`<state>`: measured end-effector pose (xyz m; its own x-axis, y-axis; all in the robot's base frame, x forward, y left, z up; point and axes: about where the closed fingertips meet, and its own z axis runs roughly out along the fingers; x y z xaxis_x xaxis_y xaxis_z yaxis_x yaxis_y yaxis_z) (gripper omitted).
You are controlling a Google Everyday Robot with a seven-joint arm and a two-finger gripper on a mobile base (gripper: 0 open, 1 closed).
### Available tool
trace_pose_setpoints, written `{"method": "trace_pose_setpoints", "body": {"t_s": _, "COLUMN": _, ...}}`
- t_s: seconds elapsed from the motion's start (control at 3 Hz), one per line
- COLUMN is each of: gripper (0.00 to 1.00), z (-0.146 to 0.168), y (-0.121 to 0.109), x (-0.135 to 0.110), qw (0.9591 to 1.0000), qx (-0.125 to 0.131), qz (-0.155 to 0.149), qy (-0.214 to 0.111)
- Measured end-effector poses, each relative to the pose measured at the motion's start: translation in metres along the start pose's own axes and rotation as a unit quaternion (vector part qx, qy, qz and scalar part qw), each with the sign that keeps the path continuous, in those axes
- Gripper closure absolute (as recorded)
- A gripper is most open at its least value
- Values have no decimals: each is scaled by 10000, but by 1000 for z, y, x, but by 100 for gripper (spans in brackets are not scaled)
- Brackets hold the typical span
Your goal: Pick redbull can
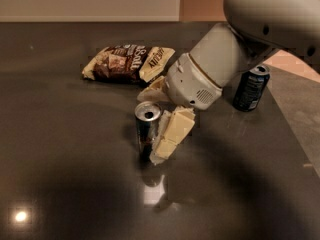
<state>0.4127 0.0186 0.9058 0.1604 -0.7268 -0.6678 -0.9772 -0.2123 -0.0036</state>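
Note:
The redbull can [145, 130], slim, silver and blue with an open silver top, stands upright on the dark table [65, 149] near the middle. My gripper [150, 129] has come down from the upper right and is open. One cream finger [172, 133] is close against the can's right side. The other finger [152, 92] shows just behind the can. The can stands between them, still on the table. Whether the fingers touch it I cannot tell.
A wider dark navy soda can [250, 88] stands at the right, partly behind my arm [235, 44]. A brown and cream chip bag [125, 62] lies behind the redbull can. The table's right edge [300, 134] runs diagonally at the right.

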Motion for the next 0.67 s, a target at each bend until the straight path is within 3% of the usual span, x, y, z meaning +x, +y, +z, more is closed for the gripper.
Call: {"method": "trace_pose_setpoints", "body": {"t_s": 0.67, "gripper": 64, "z": -3, "y": -17, "x": 1, "qw": 9999, "qx": -33, "qz": 119, "qy": -101}}
